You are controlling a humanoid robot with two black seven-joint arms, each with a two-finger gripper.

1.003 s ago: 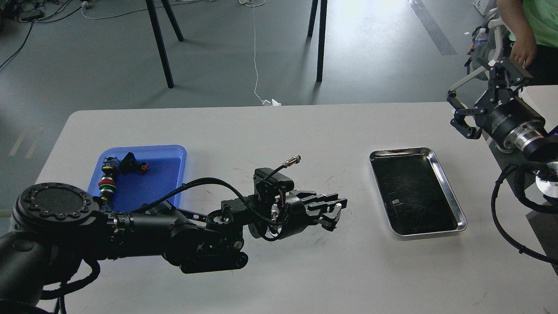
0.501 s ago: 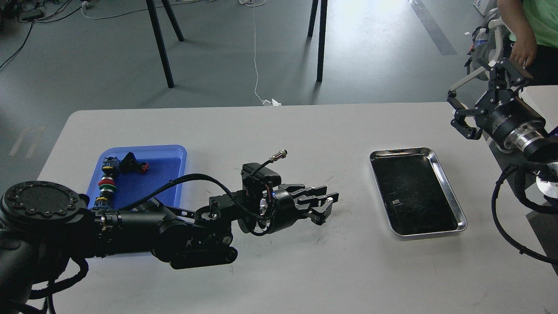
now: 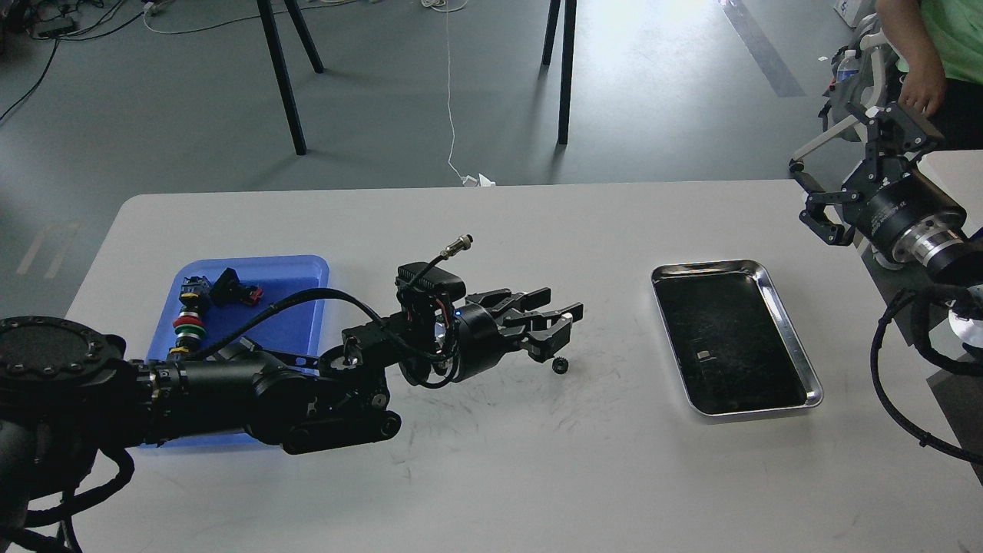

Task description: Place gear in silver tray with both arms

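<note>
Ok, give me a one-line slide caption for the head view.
Left gripper open above a small black gear on the white table, silver tray empty, right gripper raised aside.

There is a single view, taken from the robot's own head; it looks forward and steeply down across the white table (image 3: 491, 476), whose near edge falls below the frame; the far edge runs across the upper third, with grey floor and dark stand legs (image 3: 280, 77) beyond. The left arm (image 3: 230, 392) enters from the lower left, bulky and close to the lens; the right arm (image 3: 914, 230) enters from the right edge. The blue tray (image 3: 307, 269) sits left of centre, the silver tray (image 3: 802, 361) right of centre, both at middle range; no second view overlaps this one.
</note>
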